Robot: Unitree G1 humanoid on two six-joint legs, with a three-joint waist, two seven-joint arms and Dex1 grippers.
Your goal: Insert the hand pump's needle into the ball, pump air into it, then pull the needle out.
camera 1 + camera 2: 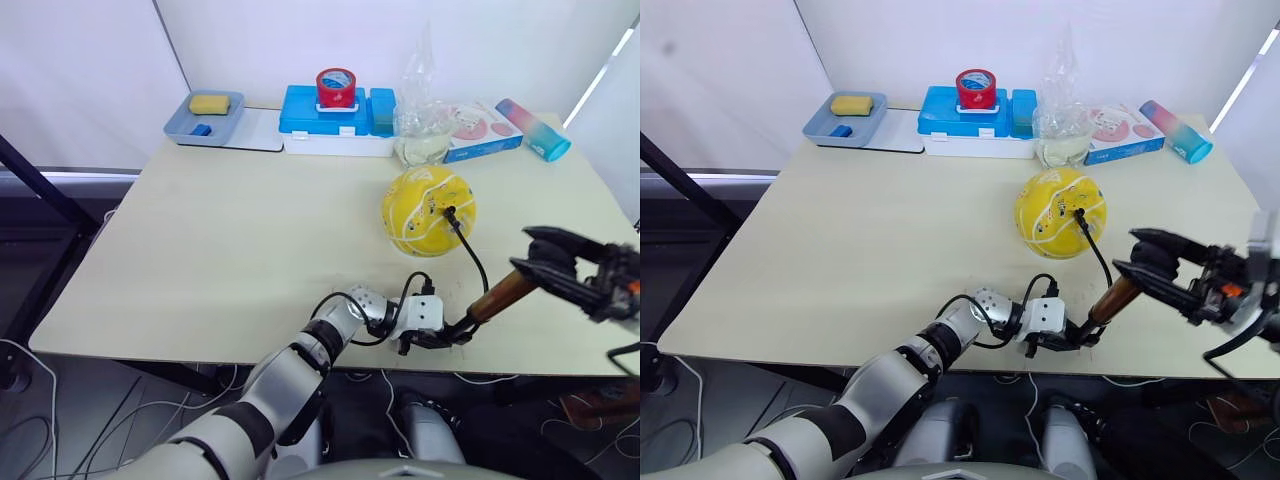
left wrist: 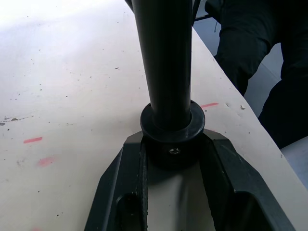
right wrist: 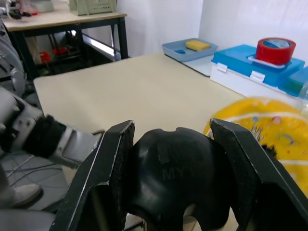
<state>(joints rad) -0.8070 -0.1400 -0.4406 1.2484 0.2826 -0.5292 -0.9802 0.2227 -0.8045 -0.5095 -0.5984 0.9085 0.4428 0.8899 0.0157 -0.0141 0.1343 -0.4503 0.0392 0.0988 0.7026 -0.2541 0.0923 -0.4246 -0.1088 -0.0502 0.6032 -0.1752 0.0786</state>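
Needle (image 1: pixel 449 212) seated in ball (image 1: pixel 428 211); L gripper (image 1: pixel 437 337) clamps pump (image 1: pixel 497 296) base for bracing, R gripper (image 1: pixel 536 258) clamps handle (image 3: pixel 175 173) to stroke.

A red tape roll (image 1: pixel 336 87) sits atop the blue box (image 1: pixel 325 112).

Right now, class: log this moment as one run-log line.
needle: in ball | left end effector: shut on hand pump base | right end effector: shut on handle
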